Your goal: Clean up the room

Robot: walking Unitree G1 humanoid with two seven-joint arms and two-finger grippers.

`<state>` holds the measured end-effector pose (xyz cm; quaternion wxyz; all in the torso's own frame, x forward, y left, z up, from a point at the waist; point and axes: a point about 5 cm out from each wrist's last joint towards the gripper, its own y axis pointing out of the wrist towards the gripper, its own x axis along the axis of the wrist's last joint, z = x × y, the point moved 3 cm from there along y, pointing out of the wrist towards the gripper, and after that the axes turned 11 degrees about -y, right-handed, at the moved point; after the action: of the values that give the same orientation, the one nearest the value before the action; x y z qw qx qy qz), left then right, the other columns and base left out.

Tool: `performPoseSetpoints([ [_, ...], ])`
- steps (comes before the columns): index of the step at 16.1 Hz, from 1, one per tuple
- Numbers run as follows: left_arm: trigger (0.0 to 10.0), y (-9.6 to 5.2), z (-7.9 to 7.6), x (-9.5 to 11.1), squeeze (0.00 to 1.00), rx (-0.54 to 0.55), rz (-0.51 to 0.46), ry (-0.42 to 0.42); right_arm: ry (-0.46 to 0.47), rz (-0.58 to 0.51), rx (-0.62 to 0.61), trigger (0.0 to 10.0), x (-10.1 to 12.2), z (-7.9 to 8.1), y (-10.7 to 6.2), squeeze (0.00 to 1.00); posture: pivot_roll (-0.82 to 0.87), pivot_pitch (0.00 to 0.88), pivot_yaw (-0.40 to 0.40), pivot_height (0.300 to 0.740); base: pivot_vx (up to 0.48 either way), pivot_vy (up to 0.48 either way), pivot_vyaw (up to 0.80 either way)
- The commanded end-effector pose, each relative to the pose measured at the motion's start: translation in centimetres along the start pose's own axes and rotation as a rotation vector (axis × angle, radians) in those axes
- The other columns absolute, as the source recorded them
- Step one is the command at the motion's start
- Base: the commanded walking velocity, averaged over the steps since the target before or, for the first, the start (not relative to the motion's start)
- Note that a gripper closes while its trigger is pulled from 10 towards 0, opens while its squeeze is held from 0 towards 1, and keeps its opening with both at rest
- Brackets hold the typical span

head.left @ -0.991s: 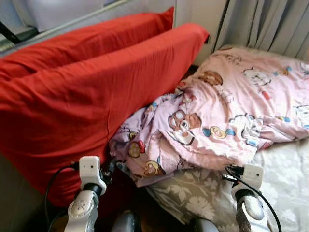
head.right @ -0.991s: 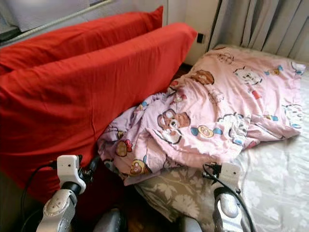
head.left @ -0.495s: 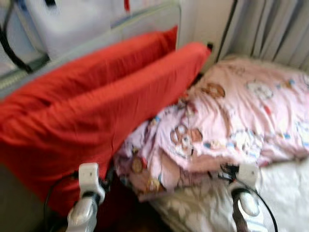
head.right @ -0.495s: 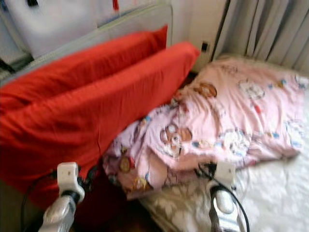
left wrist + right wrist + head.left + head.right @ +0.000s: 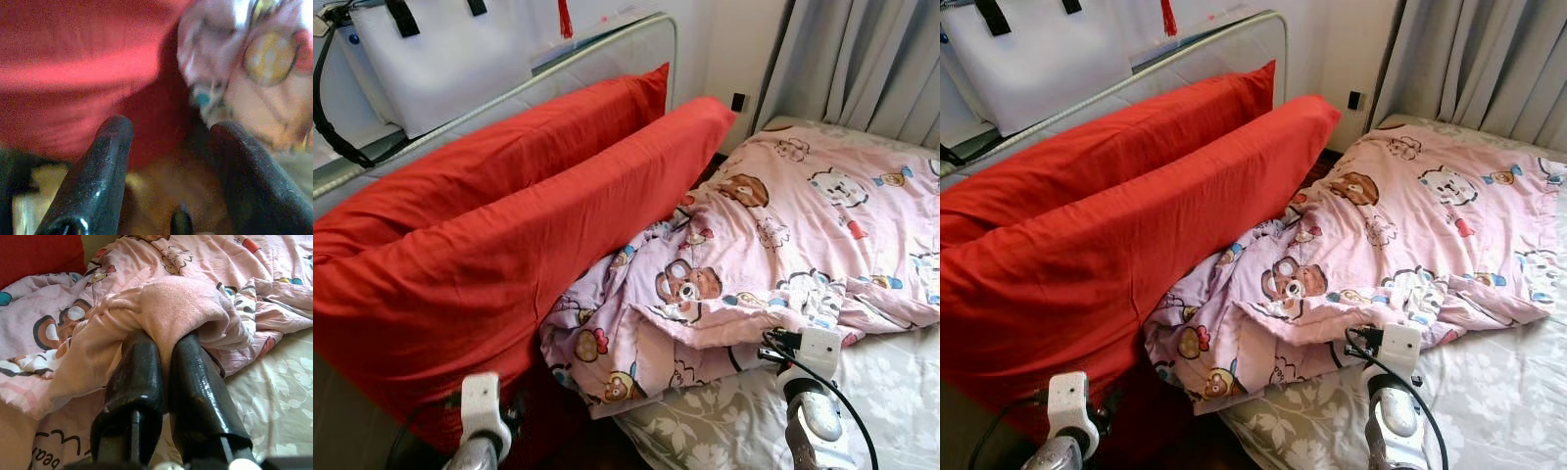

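Blanket (image 5: 171, 308) fold pinched in right gripper (image 5: 166, 345).

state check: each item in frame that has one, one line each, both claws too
pink cartoon-print blanket: crumpled, spread on the bed, a fold pinched by the right claw
right claw: shut on the blanket fold
left claw: open, holding nothing, low beside the pillows
two long red pillows: propped on edge, leaning against the bed rail
grey curtain: drawn
floral bed sheet: flat, partly uncovered
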<state>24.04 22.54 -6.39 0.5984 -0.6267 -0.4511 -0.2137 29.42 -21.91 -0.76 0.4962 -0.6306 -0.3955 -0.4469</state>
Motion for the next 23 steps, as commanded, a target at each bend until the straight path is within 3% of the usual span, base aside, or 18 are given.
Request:
performPoseSetpoints([
  [1, 10.0, -0.5, 1.1, -1.6, 0.0, 0.047, 0.071, -0.009, 0.003, -0.001, -0.001, 10.0, -0.2, 0.2, -0.1, 0.0, 0.01, 0.0, 0.025, 0.74, 0.0, 0.0, 0.0],
  [11, 10.0, -1.6, 2.5, -4.1, 0.0, 0.079, 0.153, -0.027, -0.01, -0.002, -0.059, 10.0, -0.1, -0.9, -0.1, 0.0, 0.01, 0.0, 0.028, 0.74, 0.0, 0.0, 0.0],
  [18, 10.0, -1.8, 2.3, -4.4, 0.0, 0.072, 0.154, -0.027, 0.0, -0.015, -0.074, 10.0, 0.1, -1.0, -0.2, 0.0, 0.02, 0.001, 0.028, 0.74, 0.0, 0.0, 0.0],
  [23, 10.0, -1.8, 2.3, -4.3, 0.0, 0.067, 0.145, -0.025, 0.001, -0.021, -0.077, 10.0, 0.3, -0.9, -0.1, 0.0, 0.02, 0.011, 0.032, 0.74, -0.252, 0.0, 0.0],
])
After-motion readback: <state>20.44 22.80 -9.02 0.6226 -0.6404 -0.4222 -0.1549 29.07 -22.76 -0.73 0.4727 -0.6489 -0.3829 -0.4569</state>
